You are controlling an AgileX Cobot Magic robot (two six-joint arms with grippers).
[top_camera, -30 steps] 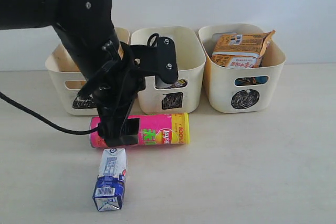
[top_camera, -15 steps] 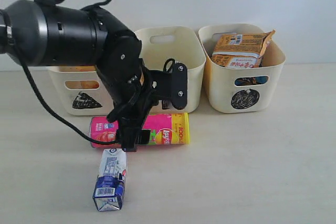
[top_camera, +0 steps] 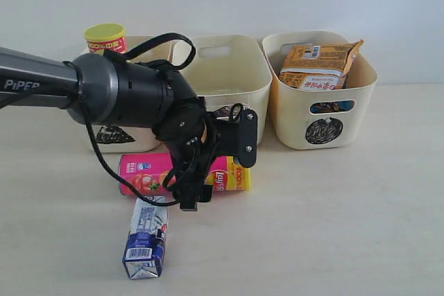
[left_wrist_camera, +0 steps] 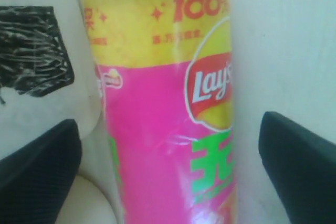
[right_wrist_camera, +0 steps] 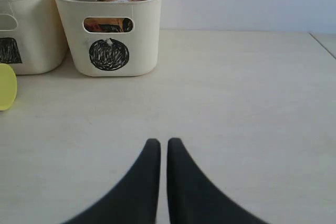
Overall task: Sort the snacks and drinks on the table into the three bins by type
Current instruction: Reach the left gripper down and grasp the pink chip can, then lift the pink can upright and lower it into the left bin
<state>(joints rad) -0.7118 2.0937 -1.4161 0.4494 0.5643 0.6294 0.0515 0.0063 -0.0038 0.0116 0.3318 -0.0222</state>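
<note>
The pink chip tube (top_camera: 146, 172) lies on its side in front of the bins, its yellow-green lid (right_wrist_camera: 6, 86) pointing right. My left gripper (top_camera: 191, 192) is down over its middle and open. Its two black fingers (left_wrist_camera: 39, 161) stand on either side of the pink chip tube (left_wrist_camera: 163, 129), not touching it. The white and blue carton (top_camera: 146, 237) lies nearer the front. The yellow-orange chip tube (top_camera: 105, 37) stands in the triangle bin (top_camera: 111, 134). The orange bag (top_camera: 319, 64) sits in the circle bin (top_camera: 322, 129). My right gripper (right_wrist_camera: 163, 142) is shut on nothing, high over bare table.
The square-marked bin (top_camera: 229, 74) stands in the middle, right behind the pink tube, and its black mark (left_wrist_camera: 31, 51) shows close by in the left wrist view. My left arm's cable (top_camera: 163, 43) loops in front of the left and middle bins.
My left arm has dropped lower and stretched out, uncovering the yellow-orange tube in the left bin. The open gripper has slid right along the pink tube, which has not moved.
</note>
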